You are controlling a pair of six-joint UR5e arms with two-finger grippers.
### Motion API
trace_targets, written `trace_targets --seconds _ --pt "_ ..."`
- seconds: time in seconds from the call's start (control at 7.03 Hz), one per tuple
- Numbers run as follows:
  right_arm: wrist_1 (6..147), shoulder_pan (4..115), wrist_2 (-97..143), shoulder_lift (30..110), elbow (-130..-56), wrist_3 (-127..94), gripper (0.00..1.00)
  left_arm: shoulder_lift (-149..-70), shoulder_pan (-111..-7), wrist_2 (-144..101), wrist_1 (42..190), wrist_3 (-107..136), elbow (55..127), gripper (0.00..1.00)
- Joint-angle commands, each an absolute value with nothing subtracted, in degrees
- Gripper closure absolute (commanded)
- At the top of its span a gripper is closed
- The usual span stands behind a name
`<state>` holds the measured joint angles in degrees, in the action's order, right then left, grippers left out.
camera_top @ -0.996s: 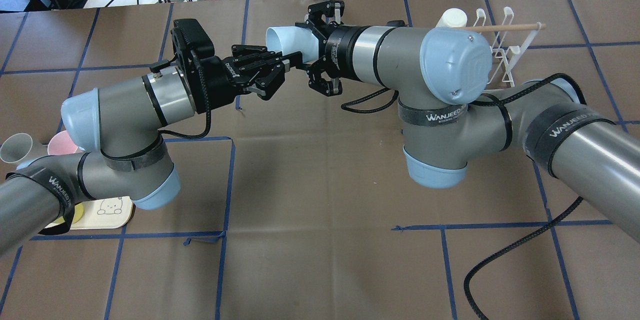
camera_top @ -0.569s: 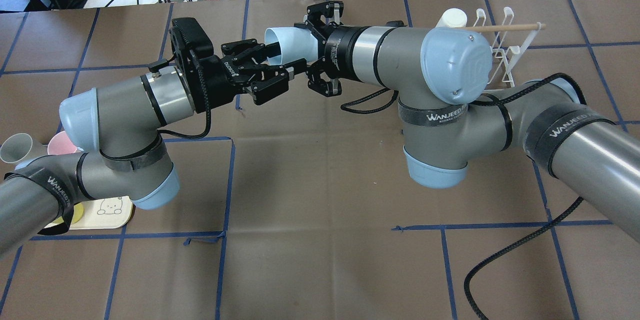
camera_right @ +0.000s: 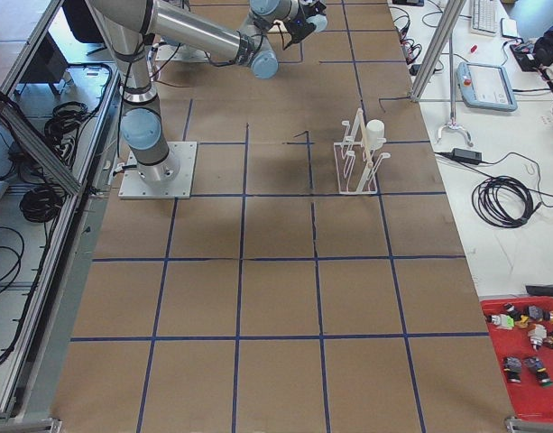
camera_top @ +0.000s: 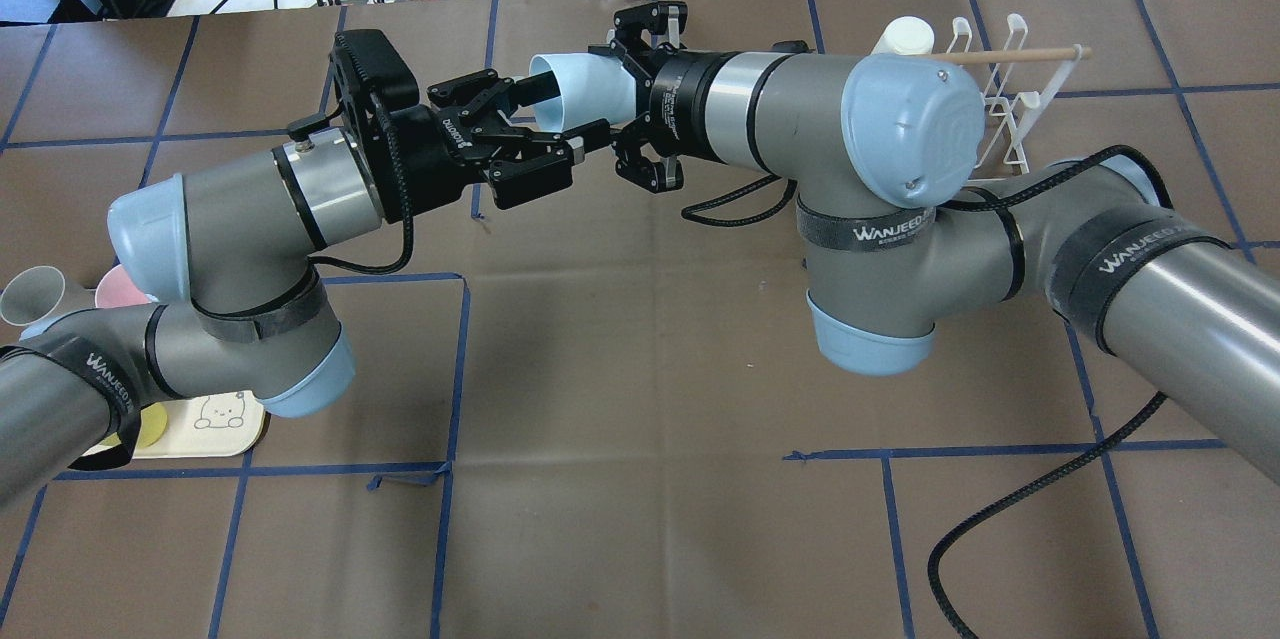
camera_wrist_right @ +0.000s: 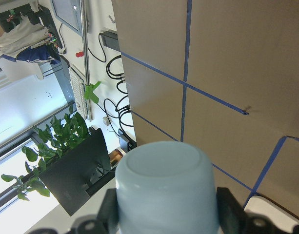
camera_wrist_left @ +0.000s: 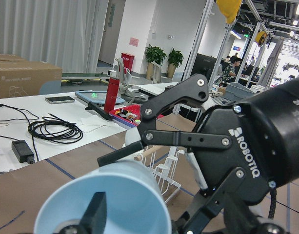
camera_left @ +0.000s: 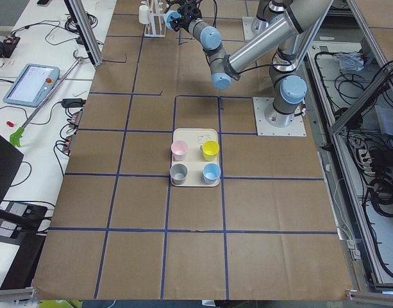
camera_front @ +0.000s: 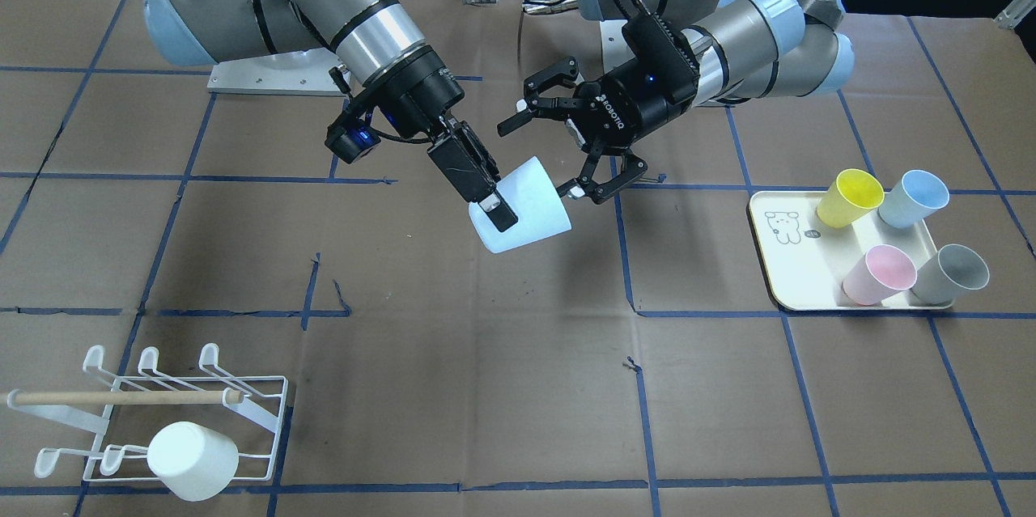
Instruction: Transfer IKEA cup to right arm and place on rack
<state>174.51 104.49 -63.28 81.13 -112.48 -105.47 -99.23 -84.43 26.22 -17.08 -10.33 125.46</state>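
Observation:
My right gripper (camera_front: 508,216) is shut on the base end of a pale blue cup (camera_front: 526,205) and holds it on its side, well above the table. The cup's mouth (camera_top: 545,79) faces my left gripper (camera_front: 546,153). That gripper is open, with its fingers (camera_wrist_left: 173,102) spread to either side of the cup's rim (camera_wrist_left: 115,195), not gripping it. The right wrist view shows the cup's base (camera_wrist_right: 164,170) between the right fingers. The white wire rack (camera_front: 162,412) with its wooden dowel stands at the table's right end and also shows in the overhead view (camera_top: 1010,104).
A white cup (camera_front: 194,460) hangs on the rack. A cream tray (camera_front: 777,258) with a bear drawing holds yellow (camera_front: 850,197), blue (camera_front: 914,197), pink (camera_front: 878,274) and grey (camera_front: 951,274) cups on the robot's left. A black cable (camera_top: 1030,499) trails from the right arm.
My left gripper has opened off the cup's rim and drawn back a little to the left. My right gripper and the cup have stayed in place.

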Motion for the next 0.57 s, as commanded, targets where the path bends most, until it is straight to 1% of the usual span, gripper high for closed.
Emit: trace_targets --seconds 0.0,0.43 --pt "174.64 104.07 -63.28 80.95 -112.41 -105.47 0.50 -98.97 -81.15 26.02 -16.96 -10.20 124.64 0.01" --pt "174.46 98.82 -63.19 81.03 -112.41 -103.81 0.50 -97.65 -73.49 26.36 -15.91 -10.28 124.45 0.01"
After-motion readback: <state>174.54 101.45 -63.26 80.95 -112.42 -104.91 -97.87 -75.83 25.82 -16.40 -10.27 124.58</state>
